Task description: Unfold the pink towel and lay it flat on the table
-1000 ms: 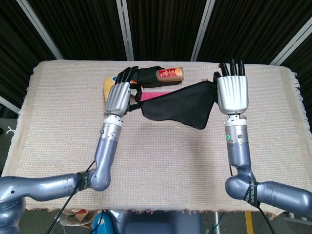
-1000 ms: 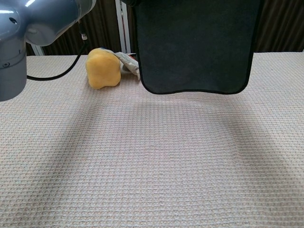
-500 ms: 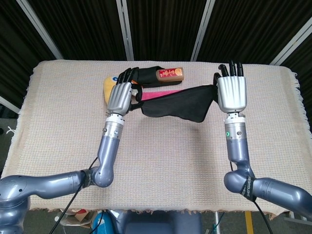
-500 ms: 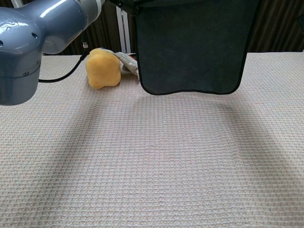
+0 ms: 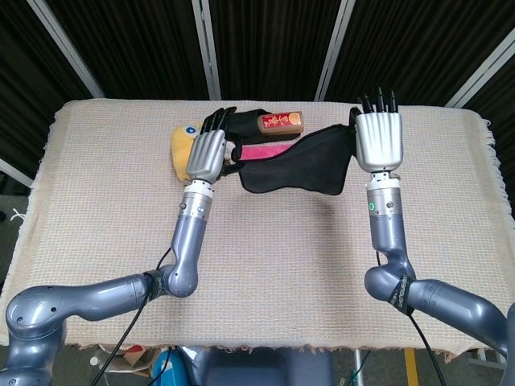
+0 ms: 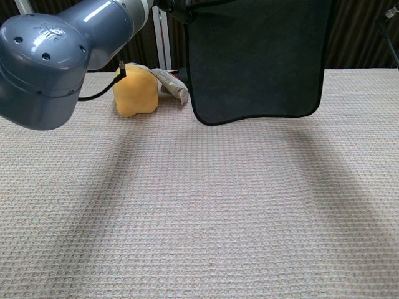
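Nearest to us, the surface [image 6: 199, 218] is a beige woven cloth lying bare across the whole front half in the chest view, crossed only by soft shadows. Above its middle we hold a dark cloth [image 6: 255, 59] in the air between our two hands, hanging as a flat black sheet with rounded lower corners, clear of the surface and blocking most of what lies behind it. From the head view the same dark cloth [image 5: 298, 165] stretches from our left hand [image 5: 208, 153] to our right hand [image 5: 378, 138]; the left hand grips one end with its fingers curled around the fabric, and the right hand holds the other end, its fingers pointing away and folded over the edge, though the grip itself is hidden by the back of the hand. Our left arm [image 6: 62, 50] fills the upper left of the chest view. Just behind the dark cloth, beside the left hand, a strip of the pink towel [image 5: 261, 151] shows, lying on the surface and mostly covered. Left of it sits a yellow soft toy [image 6: 134, 90] with a pale crumpled item [image 6: 169, 84] touching its side. Farther back lies a brown packet [image 5: 280, 122] with a red label, resting on more dark fabric.
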`<state>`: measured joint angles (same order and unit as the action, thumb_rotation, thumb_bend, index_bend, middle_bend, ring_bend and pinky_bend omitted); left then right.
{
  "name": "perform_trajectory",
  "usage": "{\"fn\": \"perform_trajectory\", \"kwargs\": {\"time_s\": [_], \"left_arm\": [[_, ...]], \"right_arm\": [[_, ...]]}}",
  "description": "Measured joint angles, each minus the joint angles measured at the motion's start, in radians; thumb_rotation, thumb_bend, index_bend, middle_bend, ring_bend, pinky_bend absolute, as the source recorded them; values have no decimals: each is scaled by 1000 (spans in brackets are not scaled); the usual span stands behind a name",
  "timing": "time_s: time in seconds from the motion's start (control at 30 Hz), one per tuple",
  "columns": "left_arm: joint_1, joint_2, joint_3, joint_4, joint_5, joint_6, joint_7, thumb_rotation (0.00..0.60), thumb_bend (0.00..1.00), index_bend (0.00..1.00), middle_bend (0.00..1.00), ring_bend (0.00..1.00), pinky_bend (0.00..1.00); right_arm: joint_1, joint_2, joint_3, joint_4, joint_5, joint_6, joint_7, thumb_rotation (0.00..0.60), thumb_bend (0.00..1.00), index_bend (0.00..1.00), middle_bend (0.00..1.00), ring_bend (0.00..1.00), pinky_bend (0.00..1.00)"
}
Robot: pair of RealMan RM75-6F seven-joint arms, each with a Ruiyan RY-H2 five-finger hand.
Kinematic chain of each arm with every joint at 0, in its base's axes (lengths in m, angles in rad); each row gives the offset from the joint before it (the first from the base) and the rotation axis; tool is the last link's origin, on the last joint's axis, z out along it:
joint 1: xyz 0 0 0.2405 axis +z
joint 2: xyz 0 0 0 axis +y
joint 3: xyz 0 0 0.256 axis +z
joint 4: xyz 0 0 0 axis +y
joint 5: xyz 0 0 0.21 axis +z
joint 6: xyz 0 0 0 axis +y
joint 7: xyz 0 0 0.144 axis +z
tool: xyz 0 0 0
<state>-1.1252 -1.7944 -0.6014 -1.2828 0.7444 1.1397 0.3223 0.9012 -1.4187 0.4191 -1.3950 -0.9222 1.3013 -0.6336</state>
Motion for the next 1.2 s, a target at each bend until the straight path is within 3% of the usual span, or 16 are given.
{"fn": "perform_trajectory", "kwargs": {"time_s": [0.3,0.57,0.93,1.2], "left_arm": [[56,19,44,-150,9,58,13,600,516,732,74,0,0],[149,38,132,-322,17,135,37,600,516,732,74,0,0],[240,51,250,-486,45,182,66,600,516,734,75,0,0],[287,43,307,-539,98,217,85,600,516,734,76,0,0]], "right_arm": [[-65,53,-38,-153,-15,52,-41,600,666,725,322,132,135],[-158,84,-127,-303,-77,115,-58,600,666,726,322,132,137],[-258,76,-232,-374,-156,161,-45,600,667,726,322,132,135],[-318,56,-284,-384,-203,177,-28,600,667,726,322,132,138]]}}
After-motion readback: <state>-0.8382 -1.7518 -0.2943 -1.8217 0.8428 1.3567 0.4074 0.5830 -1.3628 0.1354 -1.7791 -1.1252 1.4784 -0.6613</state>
